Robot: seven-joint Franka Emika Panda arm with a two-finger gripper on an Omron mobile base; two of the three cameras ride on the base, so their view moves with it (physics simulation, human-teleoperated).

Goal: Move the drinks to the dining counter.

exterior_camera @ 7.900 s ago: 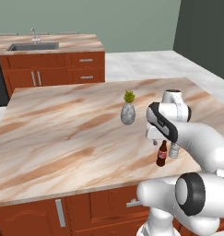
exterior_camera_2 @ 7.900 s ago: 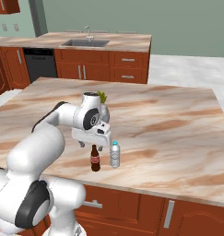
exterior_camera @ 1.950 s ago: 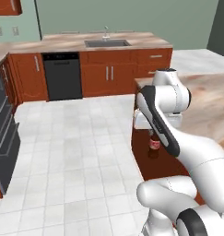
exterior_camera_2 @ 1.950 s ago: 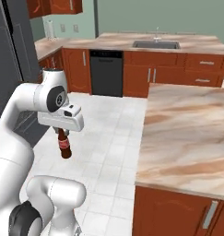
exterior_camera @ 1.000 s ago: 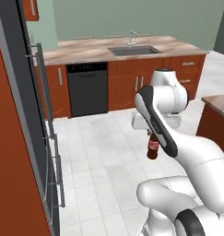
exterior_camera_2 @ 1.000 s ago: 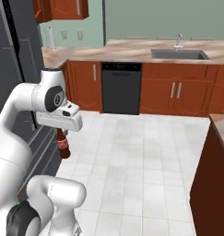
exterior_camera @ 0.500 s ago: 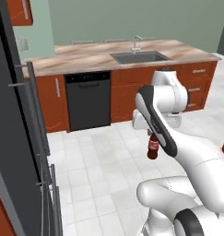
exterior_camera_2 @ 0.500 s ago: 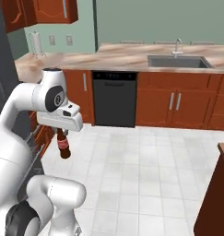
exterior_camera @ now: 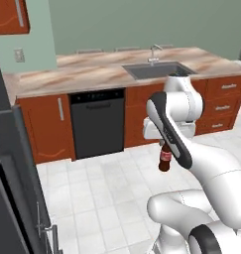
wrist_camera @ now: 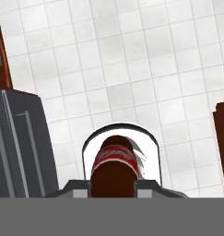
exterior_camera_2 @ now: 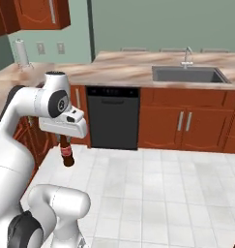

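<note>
The pincer [exterior_camera: 163,144] is closed on the neck of the cola bottle [exterior_camera: 164,159], with its jaws drawn nearly together around it. The bottle hangs upright below the hand, clear of the white tiled floor [exterior_camera: 107,198] and touching nothing else. In the right base view the same grip appears at the pincer [exterior_camera_2: 64,139], with the cola bottle [exterior_camera_2: 66,154] suspended beneath it, red label facing outward. In the hand view the cola bottle [wrist_camera: 114,173] is seen end-on between the two finger tips (dark body, red label band visible), with floor tiles behind it.

The dining worktop [exterior_camera: 92,74] runs along the far wall, well apart from the held bottle. It carries a built-in grey sink [exterior_camera: 156,70] with a faucet [exterior_camera: 152,51]. A black dishwasher [exterior_camera: 97,124] sits under the worktop, left of the sink.
</note>
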